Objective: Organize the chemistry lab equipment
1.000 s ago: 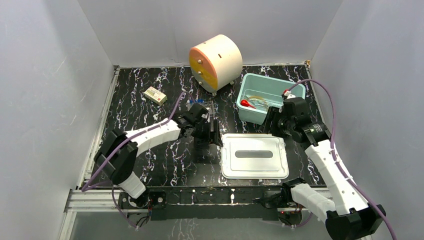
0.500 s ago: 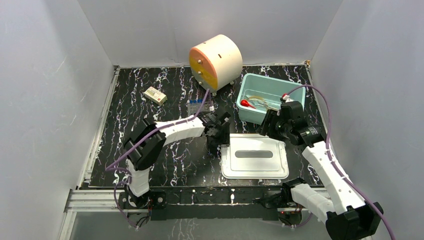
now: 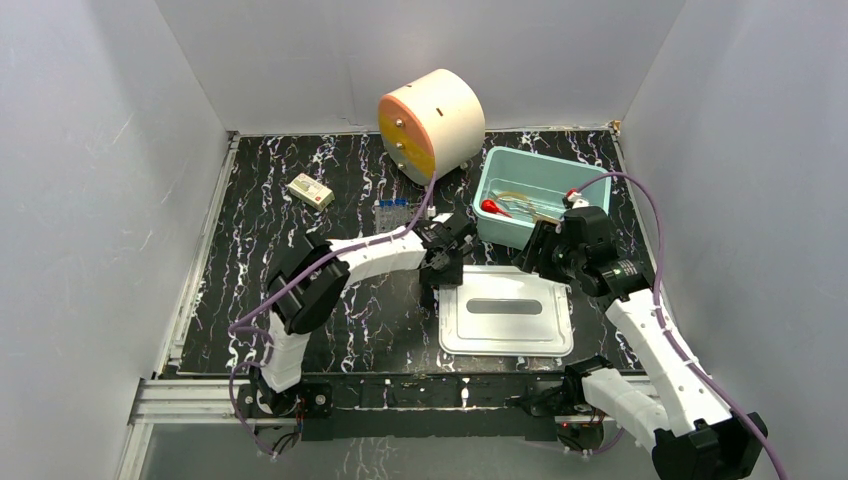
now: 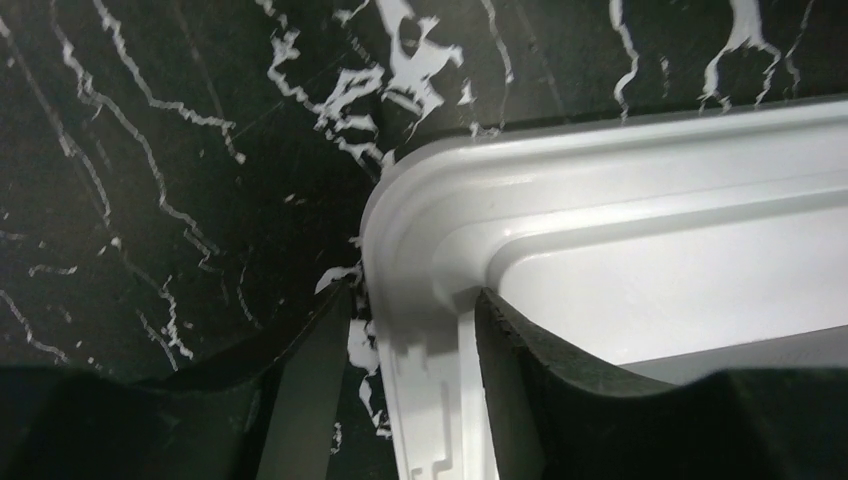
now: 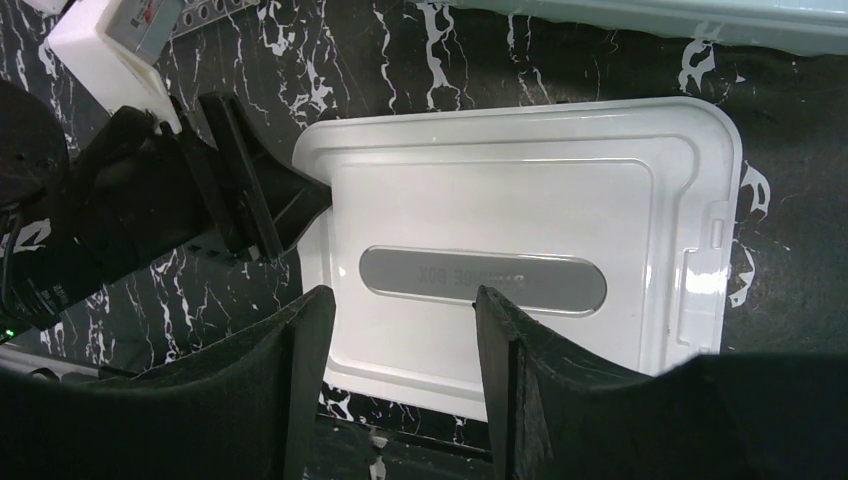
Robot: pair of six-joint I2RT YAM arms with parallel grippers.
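Note:
The white lid (image 3: 505, 310) lies flat on the black marbled table. My left gripper (image 3: 432, 290) is at the lid's left edge. In the left wrist view its jaws (image 4: 405, 380) straddle the lid's raised rim (image 4: 420, 300): the right finger touches the rim's inner side and a strip of table shows by the left finger. My right gripper (image 3: 535, 258) hovers open above the lid (image 5: 520, 220) with nothing between its fingers (image 5: 400, 340). Blue-capped tubes (image 3: 392, 208) lie on the table behind the left arm. A tan tubing coil (image 3: 515, 200) and a red-ended item (image 3: 492, 208) lie inside the teal tub (image 3: 500, 160).
The round cream-and-orange drawer cabinet (image 3: 430, 122) stands at the back centre. A small cream box (image 3: 311, 190) lies at the back left. The teal tub sits just behind the lid at the right. White walls close in three sides.
My left arm has moved down to the lid's left edge, and its jaws have narrowed around the rim. The right gripper has dipped slightly toward the lid.

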